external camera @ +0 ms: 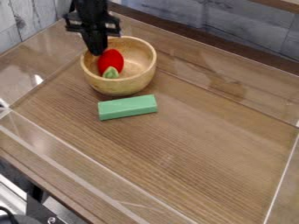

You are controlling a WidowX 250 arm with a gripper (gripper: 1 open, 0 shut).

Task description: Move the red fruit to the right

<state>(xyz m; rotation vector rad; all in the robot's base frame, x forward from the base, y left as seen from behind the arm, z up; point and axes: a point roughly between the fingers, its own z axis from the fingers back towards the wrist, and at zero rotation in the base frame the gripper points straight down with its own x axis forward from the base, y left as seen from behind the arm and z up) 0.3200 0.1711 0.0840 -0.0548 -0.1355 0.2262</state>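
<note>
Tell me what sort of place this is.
Probably a robot test bench: a wooden table fenced by clear panels, a black claw over a wooden bowl, toy props like the red fruit and green block.

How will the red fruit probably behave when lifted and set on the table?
Rounded, so the red fruit may roll once outside the wooden bowl. It looks small, probably light. Its smooth skin could slip.

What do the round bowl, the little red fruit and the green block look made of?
The round tan bowl looks like wood: pale grain, matte finish. The small red strawberry-like toy fruit is probably plastic, being smooth, bright and slightly glossy, though it could be painted wood. The flat green rectangular block has a uniform matte mint colour and crisp edges; painted wood or plastic, cannot tell.
</note>
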